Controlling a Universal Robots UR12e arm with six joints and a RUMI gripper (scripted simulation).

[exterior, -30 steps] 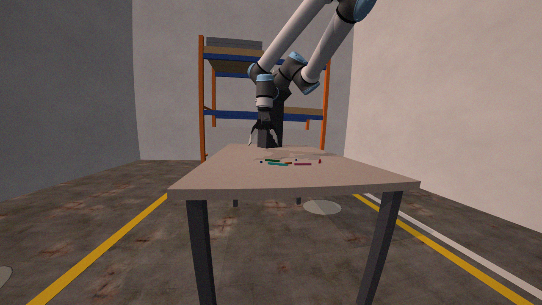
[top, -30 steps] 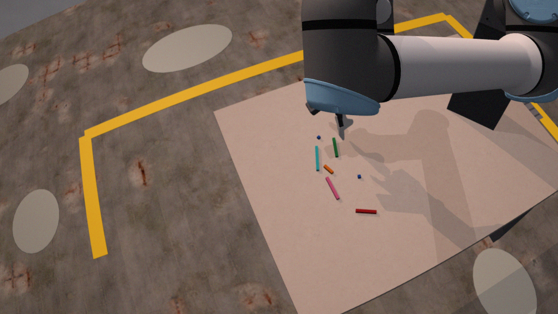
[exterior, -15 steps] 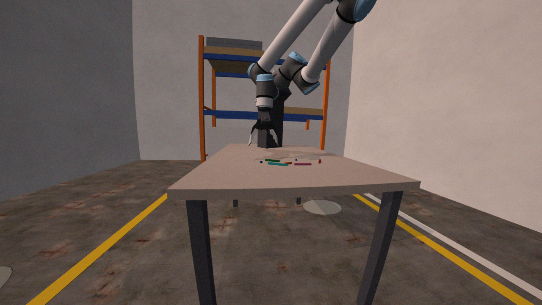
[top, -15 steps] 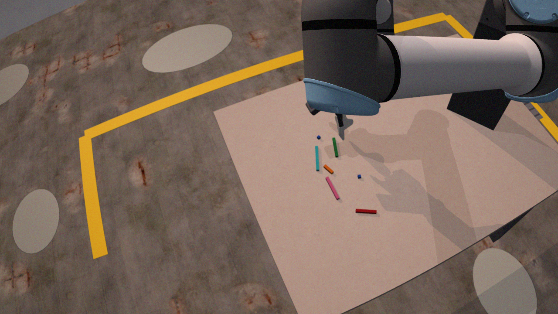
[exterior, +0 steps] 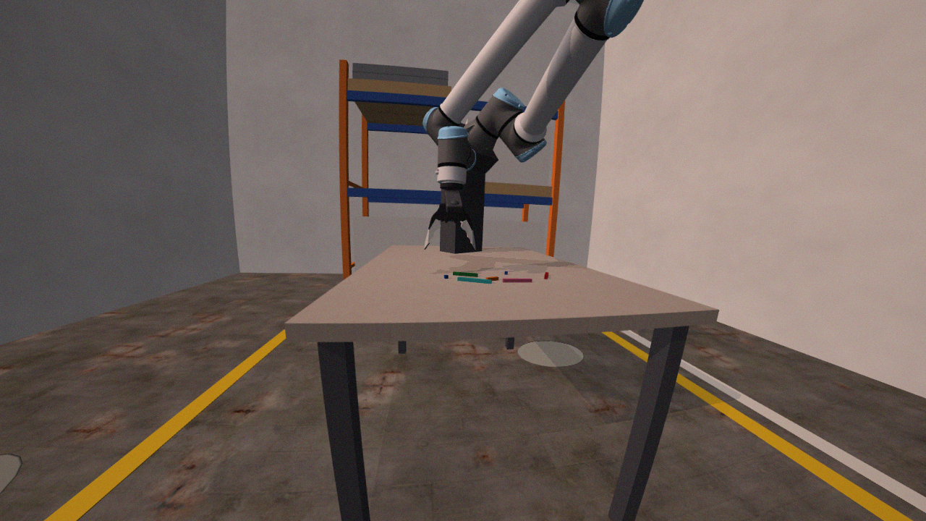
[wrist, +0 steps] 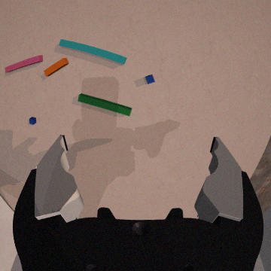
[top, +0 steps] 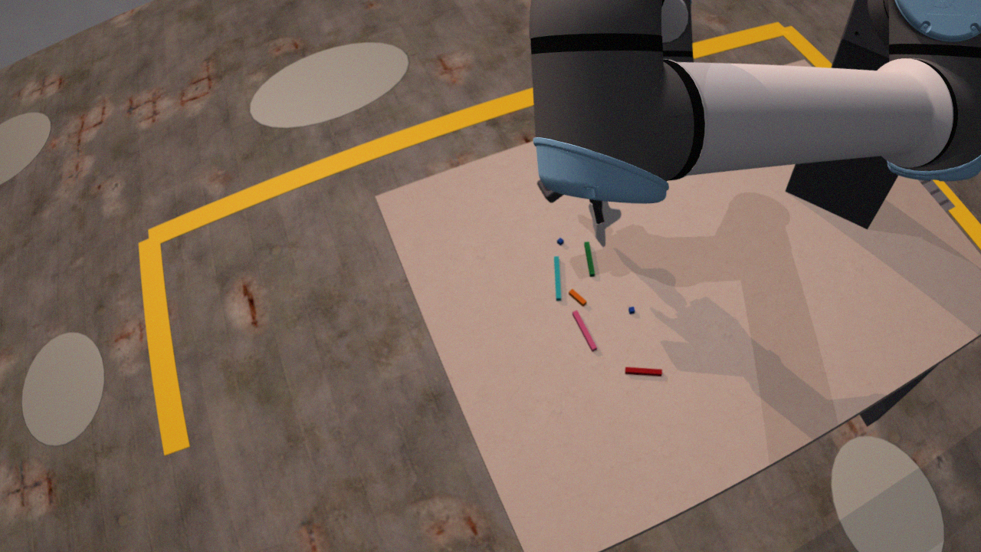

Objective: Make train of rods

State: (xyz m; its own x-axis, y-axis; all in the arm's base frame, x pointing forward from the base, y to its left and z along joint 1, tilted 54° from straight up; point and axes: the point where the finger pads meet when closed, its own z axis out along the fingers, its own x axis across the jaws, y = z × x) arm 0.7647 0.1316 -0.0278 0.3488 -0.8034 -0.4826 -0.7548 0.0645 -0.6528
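On pale tabletop [top: 480,288] [exterior: 401,304] [wrist: 181,38], turquoise rod [top: 557,277] [exterior: 474,279] [wrist: 92,51], straight, slender

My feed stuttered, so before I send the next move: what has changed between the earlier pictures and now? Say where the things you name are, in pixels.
Nothing has visibly changed. The arm [top: 789,116] [exterior: 501,61] and the open gripper [top: 575,216] [exterior: 451,247] [wrist: 139,137] hold their pose, with nothing taken or let go. All the rods lie where they did, separate, no train begun.
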